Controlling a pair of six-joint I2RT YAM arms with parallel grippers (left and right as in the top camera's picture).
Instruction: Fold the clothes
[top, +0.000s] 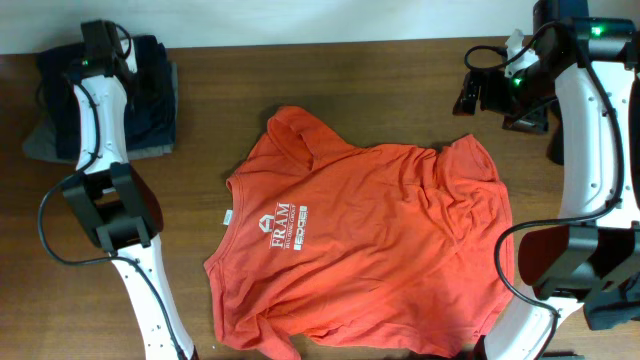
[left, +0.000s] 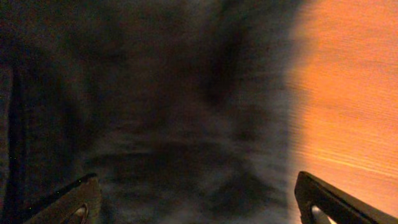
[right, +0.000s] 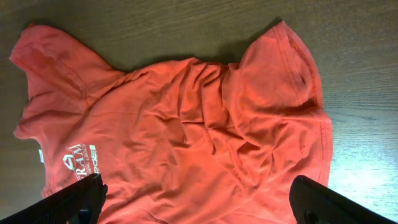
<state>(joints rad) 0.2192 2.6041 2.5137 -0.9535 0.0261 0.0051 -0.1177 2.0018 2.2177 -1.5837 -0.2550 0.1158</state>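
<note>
both spread wide, empty: left fingers (left: 67, 203), right fingers (right: 76, 199).

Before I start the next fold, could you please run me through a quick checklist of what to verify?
1. Left gripper open: ok, fingers wide apart over the dark stack.
2. Right gripper open and empty: ok, with the T-shirt in its view.
3. T-shirt lying flat: not ok, creased across the middle, one sleeve rumpled.
4. T-shirt apart from the dark stack: ok, bare table between them.
5. Left wrist view usable: not ok, blurred.
</note>
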